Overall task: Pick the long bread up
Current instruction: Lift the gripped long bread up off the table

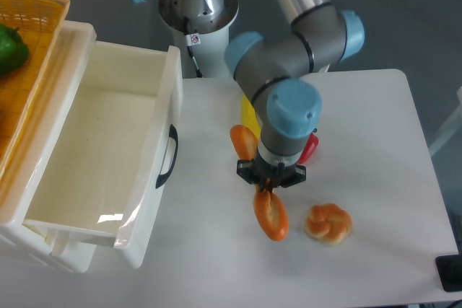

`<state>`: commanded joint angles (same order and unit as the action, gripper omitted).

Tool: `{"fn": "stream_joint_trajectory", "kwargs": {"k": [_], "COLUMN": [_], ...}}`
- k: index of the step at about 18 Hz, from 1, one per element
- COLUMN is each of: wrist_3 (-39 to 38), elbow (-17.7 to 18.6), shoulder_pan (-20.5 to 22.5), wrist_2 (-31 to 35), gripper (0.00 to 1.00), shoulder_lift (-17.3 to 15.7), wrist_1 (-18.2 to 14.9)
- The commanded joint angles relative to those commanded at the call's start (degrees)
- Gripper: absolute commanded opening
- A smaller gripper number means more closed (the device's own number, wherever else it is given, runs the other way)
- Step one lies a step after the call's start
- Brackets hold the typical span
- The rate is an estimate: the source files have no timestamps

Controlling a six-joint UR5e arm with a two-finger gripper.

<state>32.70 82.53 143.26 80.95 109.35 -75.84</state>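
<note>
The long bread (270, 215) looks like smooth, slightly glossy orange plastic; the knotted bun (328, 223) has a duller golden surface. The worktop (375, 128) is matt white. The open drawer (108, 149) is shiny white plastic catching glare. The arm (289, 55) shows brushed grey metal with smooth blue plastic caps

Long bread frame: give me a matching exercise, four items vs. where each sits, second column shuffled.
Items:
1. long bread
2. knotted bun
3. green vegetable
4. white bin

Places:
A. in the orange basket at the far left
B. on the table, at the image-right of the loaf's lower end
C. in the claw, both ends showing past it
D. at the table's image-left edge, nothing visible inside

Pairs: 1-C, 2-B, 3-A, 4-D
</note>
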Motion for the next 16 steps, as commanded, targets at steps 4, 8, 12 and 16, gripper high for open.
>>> {"fn": "stream_joint_trajectory", "kwargs": {"k": [4, 8, 12, 16], "wrist_3": [2.0, 7.5, 13.8, 20.0], "elbow": [-0.4, -0.4, -0.4, 0.3], "shoulder_pan": [-1.4, -1.8, -1.8, -1.8], "wrist_2": [-0.7, -0.7, 0.0, 0.8], "gripper": [0.00, 0.00, 0.00, 0.00], "shoulder_lift": [-2.1, -3.2, -4.1, -4.1], "wrist_1": [-1.0, -1.1, -1.2, -1.2]}}
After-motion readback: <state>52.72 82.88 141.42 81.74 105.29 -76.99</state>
